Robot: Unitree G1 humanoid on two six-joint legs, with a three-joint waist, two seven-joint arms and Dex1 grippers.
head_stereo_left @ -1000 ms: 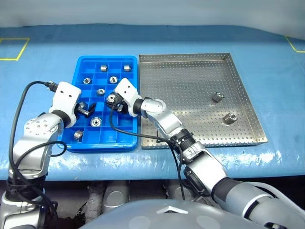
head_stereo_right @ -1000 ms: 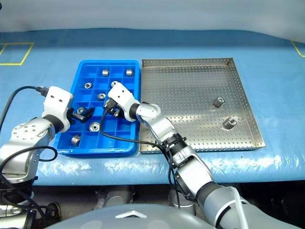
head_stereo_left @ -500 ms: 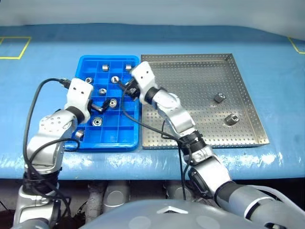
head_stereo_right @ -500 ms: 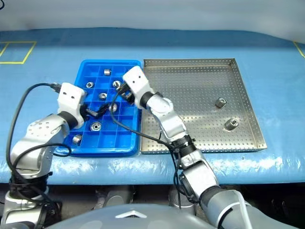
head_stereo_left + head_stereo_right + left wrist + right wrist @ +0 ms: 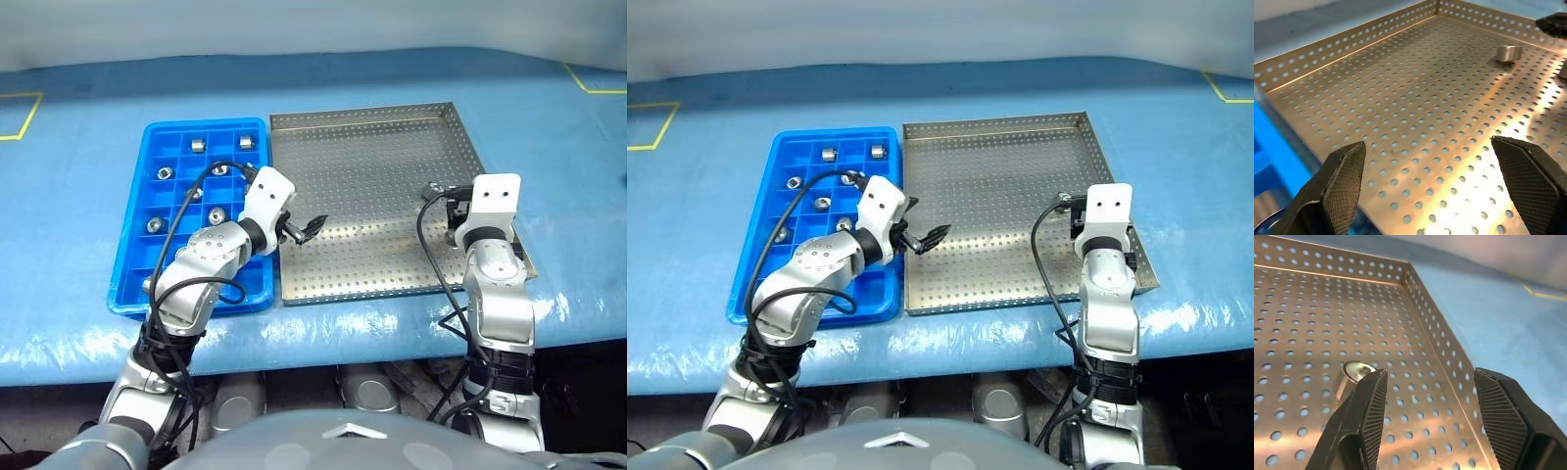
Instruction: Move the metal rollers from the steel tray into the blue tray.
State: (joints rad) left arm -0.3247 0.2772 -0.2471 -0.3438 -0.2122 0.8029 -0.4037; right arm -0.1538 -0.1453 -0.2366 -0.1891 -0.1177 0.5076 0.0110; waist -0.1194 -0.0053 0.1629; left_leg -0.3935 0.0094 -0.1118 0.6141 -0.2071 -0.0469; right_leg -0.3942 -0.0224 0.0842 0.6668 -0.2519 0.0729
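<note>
The steel tray (image 5: 372,166) lies right of the blue tray (image 5: 196,305). Several metal rollers (image 5: 197,146) sit in separate compartments of the blue tray. My left gripper (image 5: 306,229) hovers open and empty over the steel tray's left edge. In the left wrist view one roller (image 5: 1509,53) stands far across the perforated floor. My right gripper (image 5: 1430,377) is open near the steel tray's right rim. A roller (image 5: 1354,374) sits just beyond one of its fingers (image 5: 1369,421), outside the gap and partly hidden.
Both trays rest on a blue-covered table whose front edge runs just below them. Yellow tape marks lie at the far left (image 5: 20,116) and far right (image 5: 593,83). Black cables (image 5: 431,255) loop from both wrists.
My right arm has swung from the blue tray across to the steel tray's right side, jaws wider. My left gripper has moved right from the blue tray to the steel tray's left edge.
</note>
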